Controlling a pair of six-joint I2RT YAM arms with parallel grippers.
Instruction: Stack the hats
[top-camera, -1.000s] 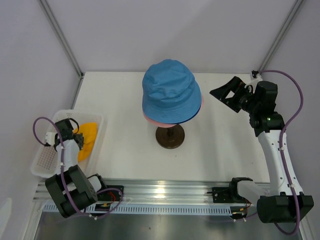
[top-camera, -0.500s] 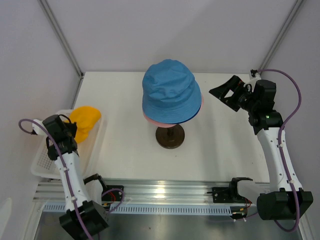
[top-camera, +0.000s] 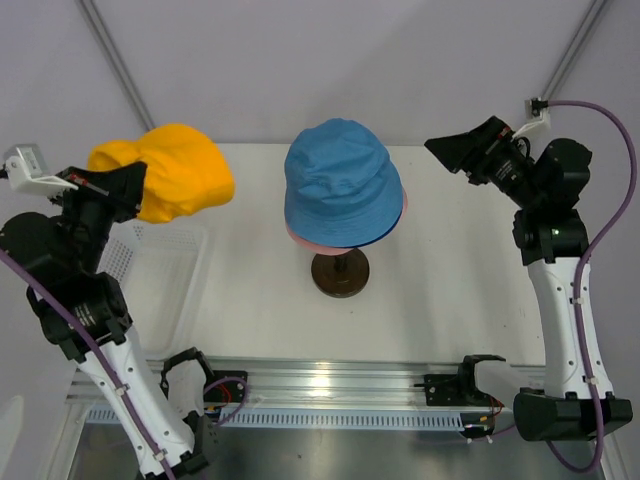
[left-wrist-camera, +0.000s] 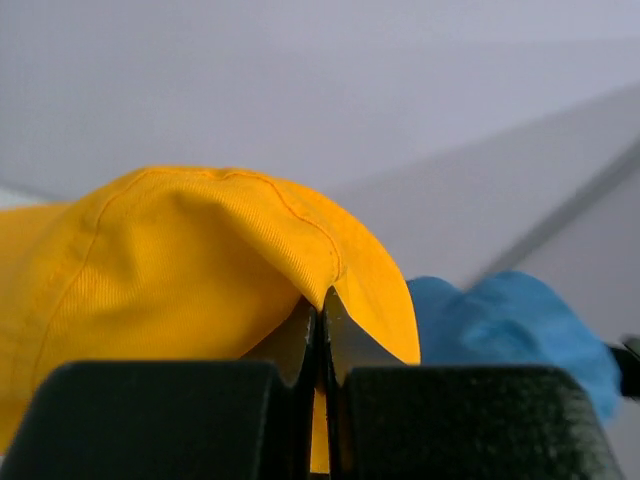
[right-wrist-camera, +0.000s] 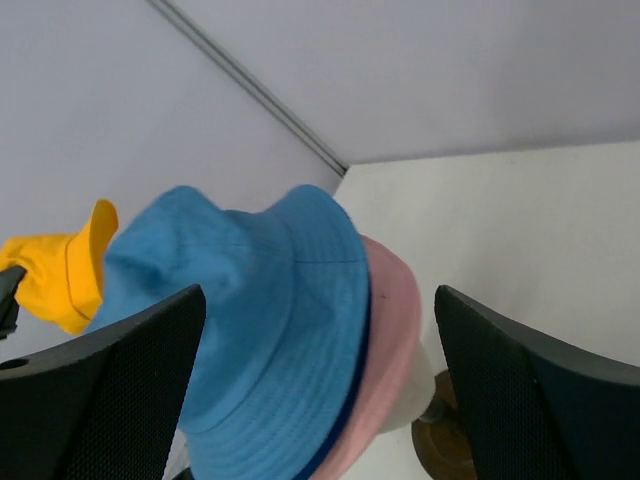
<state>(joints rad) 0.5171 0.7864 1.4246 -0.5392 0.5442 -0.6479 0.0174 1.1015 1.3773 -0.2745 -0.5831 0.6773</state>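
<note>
White table (top-camera: 250, 300) is spread beneath both arms. At its left, the yellow hat (top-camera: 175, 180) is held aloft, its brim pinched between the left gripper's (left-wrist-camera: 320, 320) pressed-together fingers. At centre, the light blue hat (top-camera: 340, 180) is seated over the navy (top-camera: 375, 241) and pink (right-wrist-camera: 390, 340) hats. The right gripper's (top-camera: 452, 152) fingers are spread, empty.

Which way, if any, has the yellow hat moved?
Yes: the yellow hat, pinched by the left gripper, went from inside the white basket up above it.
</note>
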